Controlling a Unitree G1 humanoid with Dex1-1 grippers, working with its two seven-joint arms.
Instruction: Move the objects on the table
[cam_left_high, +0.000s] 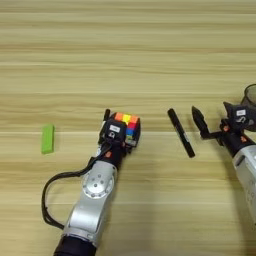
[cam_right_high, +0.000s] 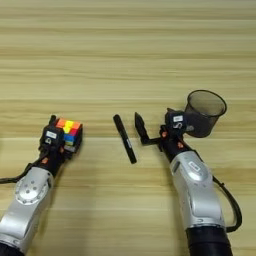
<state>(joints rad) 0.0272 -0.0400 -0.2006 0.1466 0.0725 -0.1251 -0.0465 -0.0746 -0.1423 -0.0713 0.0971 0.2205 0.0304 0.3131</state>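
My left gripper (cam_left_high: 120, 121) is shut on the multicoloured puzzle cube (cam_left_high: 128, 125) at the table's middle left; one black finger (cam_left_high: 106, 115) shows against the cube's left side, and the other shows against its right side. A slim black marker (cam_right_high: 124, 138) lies slanted on the table (cam_left_high: 125, 50), just right of centre. To the marker's right my right gripper (cam_right_high: 156, 125) stands open, its left finger (cam_right_high: 140, 127) close beside the marker without touching it. The dark translucent round cup (cam_right_high: 205, 112) stands upright just behind and to the right of that gripper.
A small green block (cam_left_high: 47, 138) lies at the left, apart from the cube. A black cable (cam_left_high: 47, 192) loops out from my left arm over the near table.
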